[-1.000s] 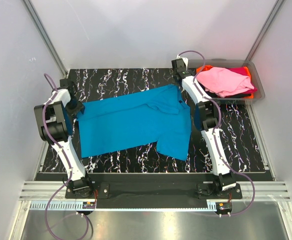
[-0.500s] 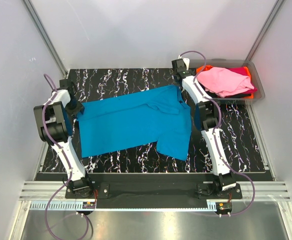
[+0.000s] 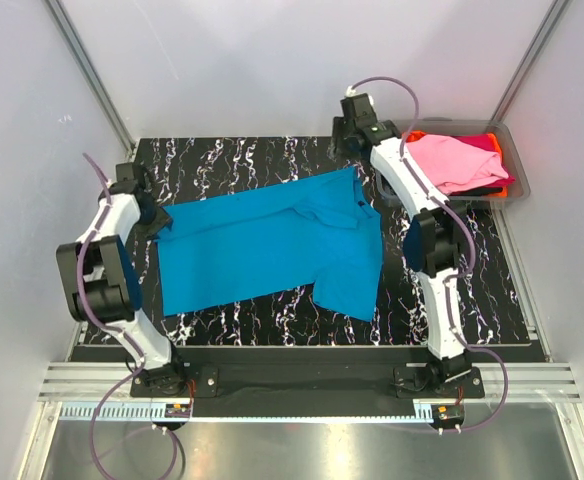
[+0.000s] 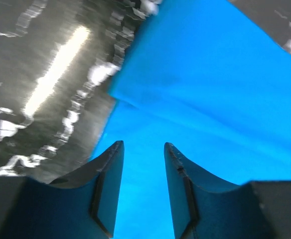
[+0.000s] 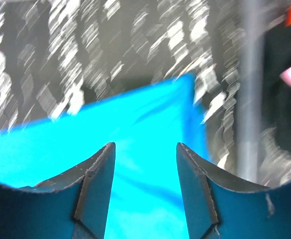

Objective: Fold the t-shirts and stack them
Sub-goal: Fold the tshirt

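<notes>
Shows turquoise t-shirt (image 3: 272,245) partly folded on dark marbled surface (image 3: 232,160). Shows left gripper (image 4: 141,145) parted above its left edge, right gripper (image 5: 143,145) parted above its far right corner, both holding nothing.

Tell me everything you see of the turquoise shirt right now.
The turquoise shirt is soft plain cotton by its look, lying with its far side folded over toward the middle on the black marbled table. The left gripper hangs open over its left edge, the right gripper open over its far right corner; whether either touches the cloth cannot be told.
</notes>
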Robot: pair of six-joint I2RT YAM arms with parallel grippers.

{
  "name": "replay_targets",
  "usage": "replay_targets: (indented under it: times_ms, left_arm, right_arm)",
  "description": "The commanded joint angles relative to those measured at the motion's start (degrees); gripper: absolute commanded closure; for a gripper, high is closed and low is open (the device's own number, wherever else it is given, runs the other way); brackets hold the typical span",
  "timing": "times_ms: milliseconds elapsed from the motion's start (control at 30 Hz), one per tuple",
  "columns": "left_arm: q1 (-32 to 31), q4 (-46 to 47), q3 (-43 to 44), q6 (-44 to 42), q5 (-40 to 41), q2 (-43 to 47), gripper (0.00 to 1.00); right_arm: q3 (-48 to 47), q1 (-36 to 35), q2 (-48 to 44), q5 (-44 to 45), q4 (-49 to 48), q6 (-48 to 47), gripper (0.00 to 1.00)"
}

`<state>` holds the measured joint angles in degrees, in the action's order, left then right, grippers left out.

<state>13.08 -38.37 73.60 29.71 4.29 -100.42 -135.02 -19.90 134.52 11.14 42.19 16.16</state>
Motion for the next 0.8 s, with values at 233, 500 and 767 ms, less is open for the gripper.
replay_targets:
  times_ms: [233,500,767]
  left_arm:
    - [-22.5,31.8,-17.4,12.2,-26.2,10.8,0.57]
    - [-37.2,55.3,-14.7,26.9,-19.9,-3.1,0.61]
    - [-40.8,53.0,-4.4,31.1,-13.6,-14.3,0.70]
  right_arm:
    - [33.9,-5.4,-22.2,-12.5,-4.5,3.6,0.48]
    - [47.6,-5.1,-33.8,-8.4,-5.8,3.6,0.49]
    - [55.2,-2.3,-40.0,-8.9,-6.2,4.8,0.50]
